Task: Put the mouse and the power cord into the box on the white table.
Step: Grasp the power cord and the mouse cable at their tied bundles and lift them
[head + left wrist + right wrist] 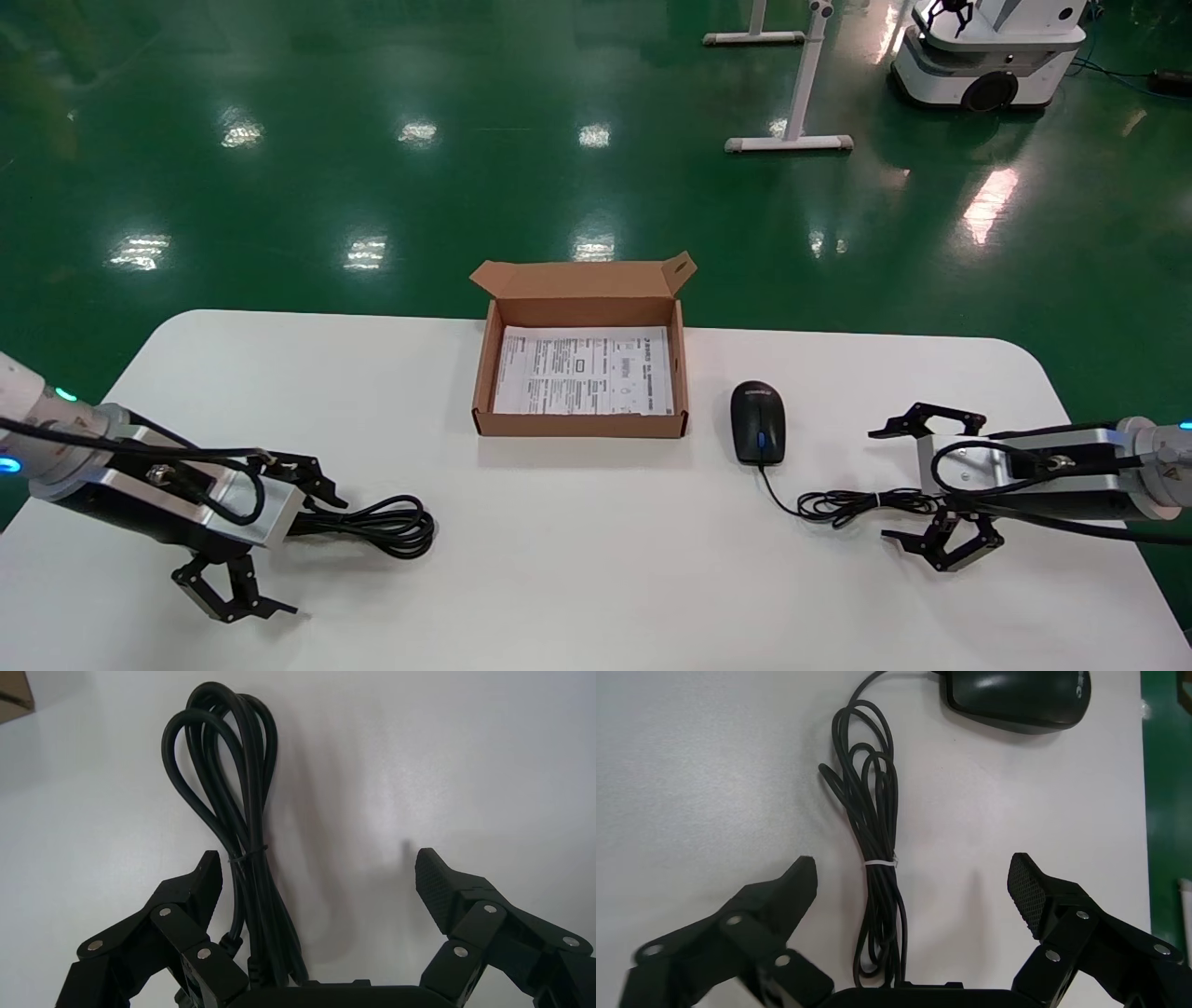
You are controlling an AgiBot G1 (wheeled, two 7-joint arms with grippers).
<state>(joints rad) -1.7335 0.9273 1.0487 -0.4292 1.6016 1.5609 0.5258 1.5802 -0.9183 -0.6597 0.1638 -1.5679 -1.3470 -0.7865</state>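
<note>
Left gripper point(279, 536) gaping wide over the power cord point(382, 525), gripping nothing; right gripper point(917, 489) spreading wide astride the mouse point(758, 421) cable, box point(581, 424) sitting mid-table

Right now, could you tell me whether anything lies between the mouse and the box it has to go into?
Nothing visible does. The mouse sits on the white table just right of the box, with only bare tabletop between them. The box's near wall is low and its lid stands open.
</note>
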